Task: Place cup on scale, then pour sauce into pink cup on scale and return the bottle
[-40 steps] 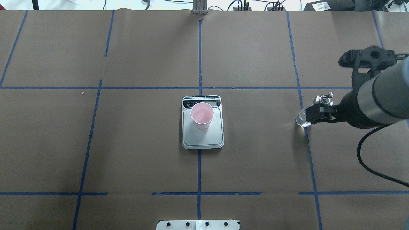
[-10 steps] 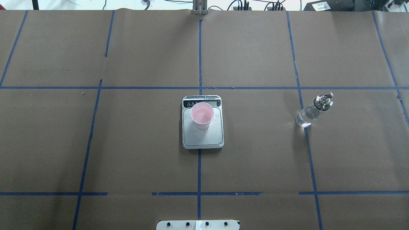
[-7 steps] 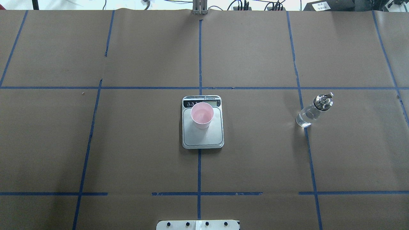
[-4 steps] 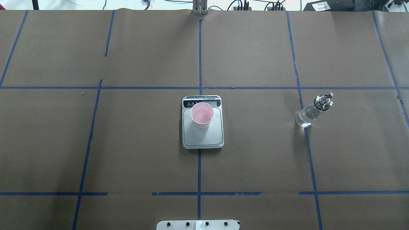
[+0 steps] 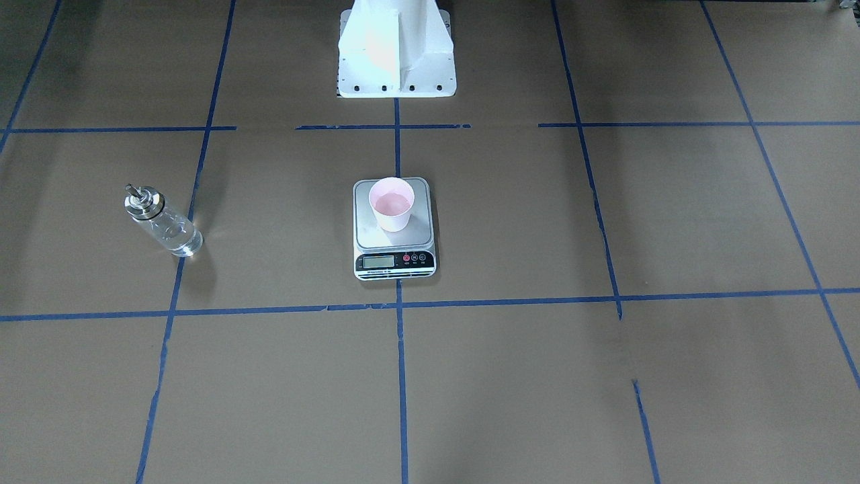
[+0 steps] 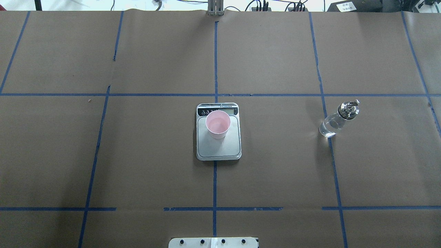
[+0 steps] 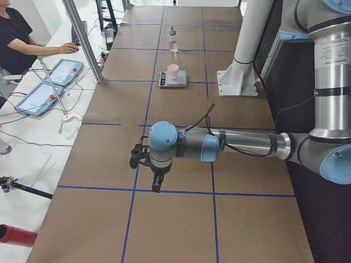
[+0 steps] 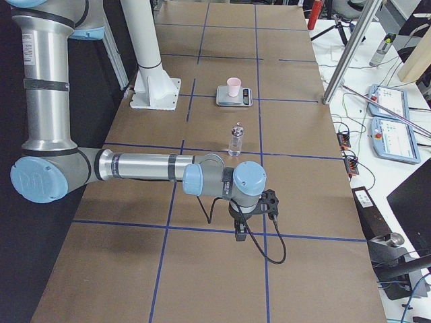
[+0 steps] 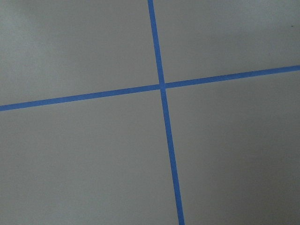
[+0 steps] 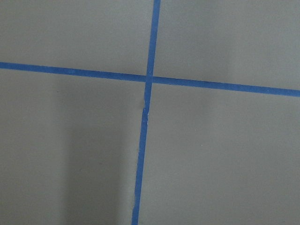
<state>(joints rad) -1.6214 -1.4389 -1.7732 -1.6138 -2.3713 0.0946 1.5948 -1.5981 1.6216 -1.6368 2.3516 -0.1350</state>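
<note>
Surface: brown paper over the table (image 6: 275, 165), ruled into squares by blue tape (image 6: 214, 186); white robot base (image 5: 395, 50) at the robot's edge.
Scale (image 6: 220, 150): flat at the table's middle, on the centre tape line, display strip turned away from the robot.
Cup (image 6: 217, 124): pink, upright on the weighing plate, toward the display end and inside the plate's edges. Whether liquid lies in it, cannot tell.
Bottle (image 6: 336, 120): upright on the paper on the robot's right, well apart from the scale, foot on a tape line, silver cap and spout on top. Stands free of both arms.
Sauce (image 6: 327, 129): clear liquid in the glass; level unreadable.
Left gripper (image 7: 156, 183): points down over the paper near the table's left end, far from the scale. Side view only, so open or closed cannot be told.
Right gripper (image 8: 239, 232): points down near the right end, apart from the bottle. Again, cannot tell how the fingers stand.
Wrist views: paper and a tape cross in each.
Operator (image 7: 16, 38): seated at the side bench, by two tablets (image 7: 55, 82).
</note>
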